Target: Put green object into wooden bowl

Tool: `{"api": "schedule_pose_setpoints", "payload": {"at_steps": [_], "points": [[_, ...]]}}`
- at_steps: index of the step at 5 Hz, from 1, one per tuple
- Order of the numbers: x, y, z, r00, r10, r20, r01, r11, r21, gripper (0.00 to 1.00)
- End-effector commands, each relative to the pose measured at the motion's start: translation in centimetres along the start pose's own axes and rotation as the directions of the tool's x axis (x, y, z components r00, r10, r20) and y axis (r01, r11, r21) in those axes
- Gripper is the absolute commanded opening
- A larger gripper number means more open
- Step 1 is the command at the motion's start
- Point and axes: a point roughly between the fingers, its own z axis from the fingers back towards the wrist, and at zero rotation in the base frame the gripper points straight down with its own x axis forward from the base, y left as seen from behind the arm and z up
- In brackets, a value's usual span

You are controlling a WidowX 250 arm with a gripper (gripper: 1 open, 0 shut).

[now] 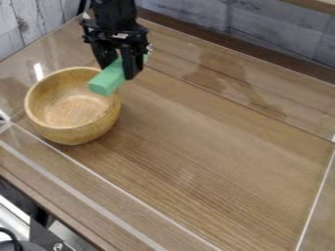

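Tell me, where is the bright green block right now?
In the camera view the flat bright green block is upper left, held in the black gripper, hanging over the right rim of the round light wooden bowl.

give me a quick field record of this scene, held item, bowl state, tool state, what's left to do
held item: green object, gripped at its upper end, hanging tilted from the tool
tool: tool shut on the green object, pointing down
position: green object above the right rim of the wooden bowl, not touching it as far as the view shows
bowl state: upright, nothing inside
surface: wooden table with clear walls around it
left to do: bring the block over the bowl's middle and release
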Motion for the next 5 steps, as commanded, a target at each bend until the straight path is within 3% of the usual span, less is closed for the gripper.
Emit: {"api": "schedule_pose_setpoints", "payload": {"at_steps": [1,3,5], "points": [[0.6,0.6,2.6,0.997,0.007,0.078,-0.010,0.999,0.035,0.00],[0.3,0.0,3.8,0.996,-0.065,0.067,0.062,0.997,0.036,0.00],[-0.1,1.3,3.6,0.980,-0.195,0.050,0.194,0.981,0.032,0.00]]}}
